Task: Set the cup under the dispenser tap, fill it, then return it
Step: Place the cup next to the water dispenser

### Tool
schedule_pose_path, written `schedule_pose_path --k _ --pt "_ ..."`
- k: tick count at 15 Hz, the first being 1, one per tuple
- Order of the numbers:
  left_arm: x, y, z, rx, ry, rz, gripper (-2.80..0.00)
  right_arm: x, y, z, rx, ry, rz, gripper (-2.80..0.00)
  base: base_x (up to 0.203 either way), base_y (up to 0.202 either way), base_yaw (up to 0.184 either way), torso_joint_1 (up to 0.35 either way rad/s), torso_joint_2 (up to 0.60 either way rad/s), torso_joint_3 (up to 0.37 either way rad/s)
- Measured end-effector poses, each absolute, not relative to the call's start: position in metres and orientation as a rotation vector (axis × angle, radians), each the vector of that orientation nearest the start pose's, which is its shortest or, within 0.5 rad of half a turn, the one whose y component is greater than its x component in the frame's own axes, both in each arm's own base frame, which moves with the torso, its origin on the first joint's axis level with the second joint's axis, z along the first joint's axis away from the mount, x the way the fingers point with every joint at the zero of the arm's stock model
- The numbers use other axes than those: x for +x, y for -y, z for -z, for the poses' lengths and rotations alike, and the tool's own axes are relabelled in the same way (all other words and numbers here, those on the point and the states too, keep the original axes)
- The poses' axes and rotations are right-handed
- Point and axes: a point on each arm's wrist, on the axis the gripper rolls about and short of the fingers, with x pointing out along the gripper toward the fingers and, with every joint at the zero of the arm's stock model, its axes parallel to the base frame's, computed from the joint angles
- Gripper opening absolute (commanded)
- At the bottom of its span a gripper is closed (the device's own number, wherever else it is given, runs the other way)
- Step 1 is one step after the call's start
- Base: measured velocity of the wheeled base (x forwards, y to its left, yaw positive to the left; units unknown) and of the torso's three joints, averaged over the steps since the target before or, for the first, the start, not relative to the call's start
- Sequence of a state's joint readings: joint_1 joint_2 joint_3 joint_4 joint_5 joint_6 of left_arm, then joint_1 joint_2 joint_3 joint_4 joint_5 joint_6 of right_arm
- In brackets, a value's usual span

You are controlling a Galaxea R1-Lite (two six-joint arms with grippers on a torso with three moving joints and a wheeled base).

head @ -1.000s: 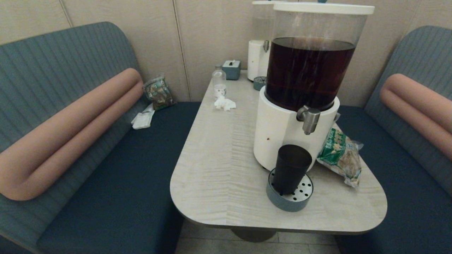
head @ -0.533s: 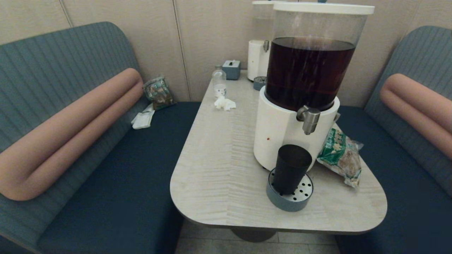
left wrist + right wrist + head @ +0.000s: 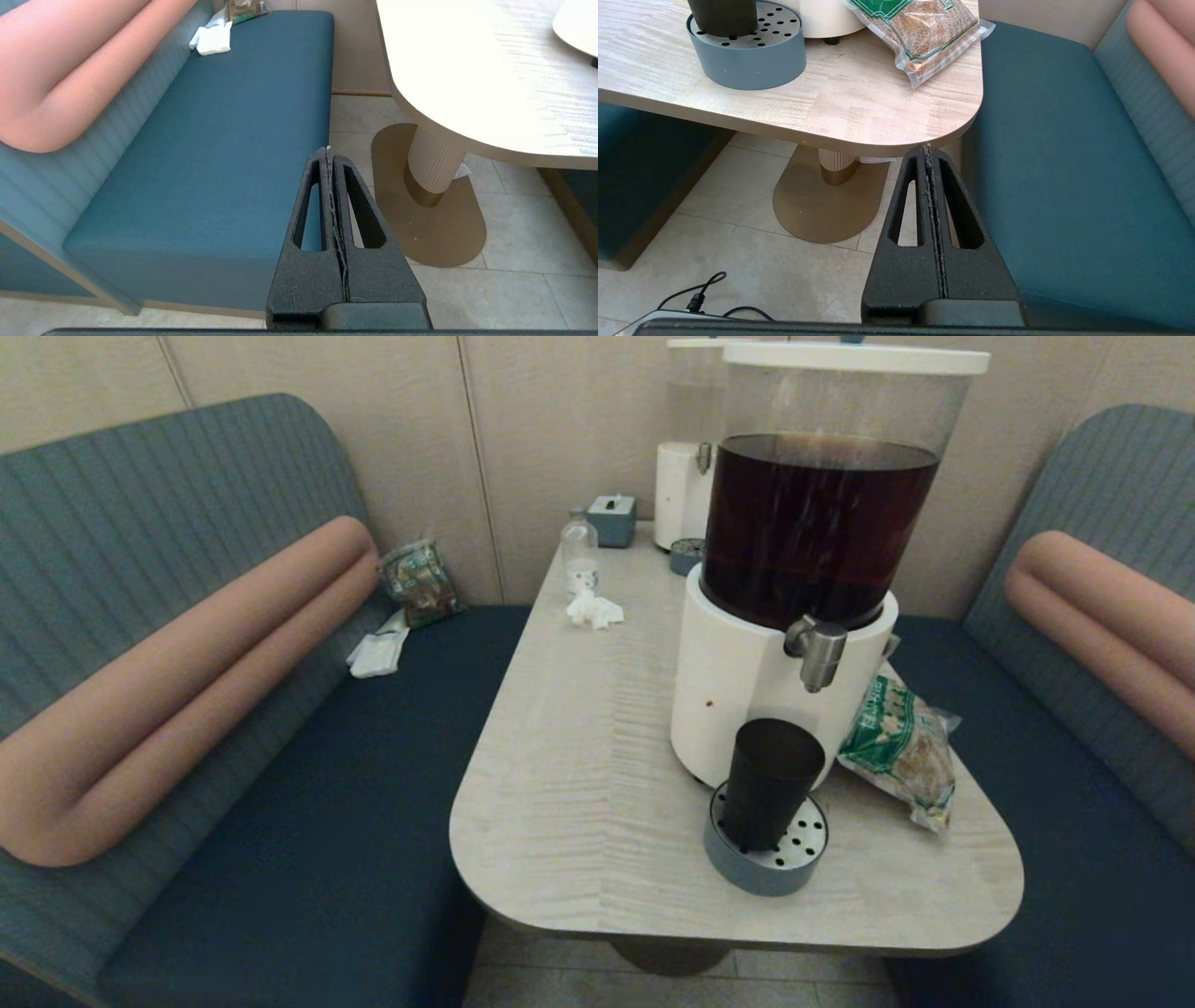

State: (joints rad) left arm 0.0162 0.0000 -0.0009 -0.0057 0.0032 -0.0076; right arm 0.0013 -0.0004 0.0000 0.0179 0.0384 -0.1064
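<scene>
The dark tumbler cup (image 3: 771, 781) stands upright on a round blue-grey drip tray (image 3: 766, 859) in front of the big white-based dispenser (image 3: 747, 681) with a dark brown tank. Its silver tap (image 3: 818, 651) hangs above and a little right of the cup's rim. In the right wrist view the cup (image 3: 721, 16) shows only by its lower part, on the tray (image 3: 747, 56). My left gripper (image 3: 328, 151) is shut and empty, low beside the left bench. My right gripper (image 3: 927, 148) is shut and empty, below the table's near right corner. Neither arm shows in the head view.
A green bag of grain (image 3: 901, 747) lies right of the dispenser. Farther back stand a clear bottle (image 3: 579, 555), crumpled tissue (image 3: 594, 609), a tissue box (image 3: 611, 520) and a second white dispenser (image 3: 681, 490). Blue benches flank the table (image 3: 560, 784). The pedestal base (image 3: 822, 200) stands on tiles.
</scene>
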Motion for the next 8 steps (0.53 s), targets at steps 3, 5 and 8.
schedule_pose_path --k 3,5,8 --pt "-0.0228 0.0003 -0.0760 -0.009 0.005 -0.018 -2.80 -0.0229 -0.0008 -0.0736 -0.093 -0.015 -0.039 -2.80 0.000 0.000 0.000 0.000 0.00 0.000" --pt "-0.0228 0.0003 -0.0761 -0.010 0.006 -0.019 -2.80 -0.0229 -0.0007 -0.0736 -0.078 -0.016 -0.036 -2.80 0.000 0.000 0.000 0.000 0.00 0.000" --pt "-0.0228 0.0003 -0.0761 -0.011 0.006 -0.018 -2.80 -0.0229 -0.0007 -0.0736 -0.073 -0.016 -0.035 -2.80 0.000 0.000 0.000 0.000 0.00 0.000"
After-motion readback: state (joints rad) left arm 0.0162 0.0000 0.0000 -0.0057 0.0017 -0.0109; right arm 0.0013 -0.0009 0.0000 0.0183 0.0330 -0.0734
